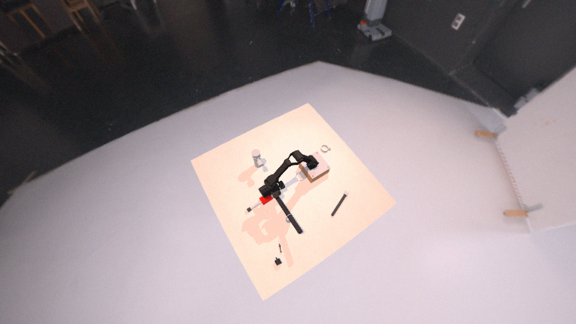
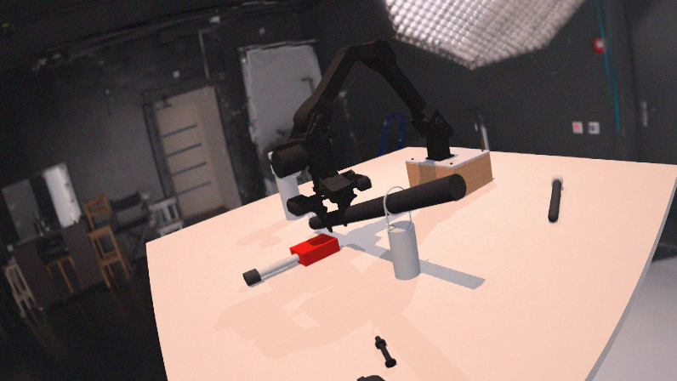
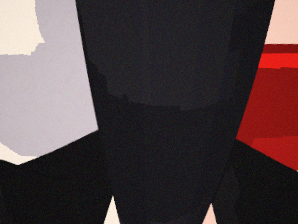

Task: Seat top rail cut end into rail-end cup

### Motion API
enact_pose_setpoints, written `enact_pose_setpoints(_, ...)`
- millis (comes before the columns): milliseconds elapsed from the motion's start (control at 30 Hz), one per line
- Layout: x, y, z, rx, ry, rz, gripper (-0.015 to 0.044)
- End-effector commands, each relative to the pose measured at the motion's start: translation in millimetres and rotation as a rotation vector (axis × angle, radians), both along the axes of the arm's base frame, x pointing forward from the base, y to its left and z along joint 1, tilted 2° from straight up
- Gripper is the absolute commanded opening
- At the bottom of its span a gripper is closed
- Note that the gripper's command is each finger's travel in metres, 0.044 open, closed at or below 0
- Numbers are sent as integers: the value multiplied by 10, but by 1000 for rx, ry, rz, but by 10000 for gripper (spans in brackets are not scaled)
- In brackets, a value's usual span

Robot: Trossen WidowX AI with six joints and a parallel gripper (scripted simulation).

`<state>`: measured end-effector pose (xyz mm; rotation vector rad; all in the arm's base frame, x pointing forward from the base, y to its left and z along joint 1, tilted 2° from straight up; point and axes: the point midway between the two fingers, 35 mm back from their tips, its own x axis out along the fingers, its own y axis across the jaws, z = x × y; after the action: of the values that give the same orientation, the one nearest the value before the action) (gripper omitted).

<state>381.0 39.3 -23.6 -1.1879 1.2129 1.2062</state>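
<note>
The dark rail (image 1: 297,226) (image 2: 426,195) (image 3: 165,60) slants through the wire loop (image 2: 395,187) on the short grey post (image 2: 404,250). Its thick end is raised. My gripper (image 1: 276,193) (image 2: 338,222) (image 3: 164,133) is shut on the rail near its thinner end, with a finger on each side in the wrist view. The white big post (image 1: 256,158) (image 2: 287,196) stands upright behind the gripper. Its rail-end cup (image 1: 260,161) shows small in the top view, apart from the rail; in the exterior view the gripper hides that area.
A red block (image 1: 265,199) (image 2: 316,250) (image 3: 275,102) with a pale rod and black tip lies beside the gripper. A dark bar (image 1: 339,205) (image 2: 554,201) lies beyond the rail. A ring (image 1: 322,151) lies by the arm's wooden base (image 2: 478,174). A small bolt (image 2: 384,352) lies at the front.
</note>
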Motion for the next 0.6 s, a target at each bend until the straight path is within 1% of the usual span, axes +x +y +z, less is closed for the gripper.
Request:
enact_pose_setpoints(0, 29, -113, 217, -75, -15, -7, 0)
enact_pose_setpoints(300, -50, -483, 828, -317, -13, -27, 0)
enact_pose_setpoints(567, -59, -509, 876, -335, -13, -28, 0)
